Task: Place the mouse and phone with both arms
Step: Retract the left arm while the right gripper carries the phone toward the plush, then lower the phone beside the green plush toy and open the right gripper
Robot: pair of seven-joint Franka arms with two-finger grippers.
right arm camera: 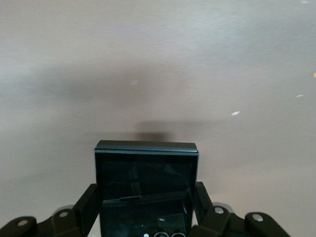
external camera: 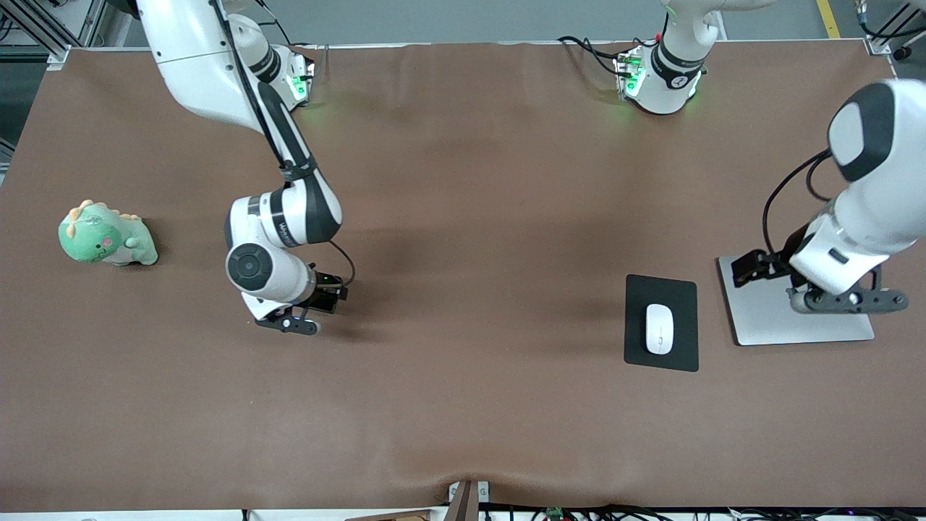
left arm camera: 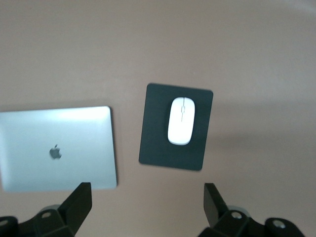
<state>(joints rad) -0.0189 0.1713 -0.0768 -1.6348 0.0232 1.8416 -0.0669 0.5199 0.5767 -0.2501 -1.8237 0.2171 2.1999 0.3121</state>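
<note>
- Glossy black, near-square slab phone (right arm camera: 146, 195) with rounded corners: clamped by its two side edges between the closed fingers of the right gripper (external camera: 298, 315), in the air over bare brown table (external camera: 463, 405) toward the right arm's end. Stiff, light and probably slick; a thin-edge hold may slip, so set it down level and gently.
- Small white glossy oval mouse (external camera: 659, 328): resting on a matte black rectangular pad (external camera: 662, 362), beside a closed silver laptop (left arm camera: 59, 148). Light, rigid and smooth; best pinched across its narrow flanks near the middle.
- Left gripper (left arm camera: 145, 202): fingers spread wide, holding nothing, over the laptop.
- Green plush dinosaur (external camera: 107, 235): well apart, at the right arm's end.
</note>
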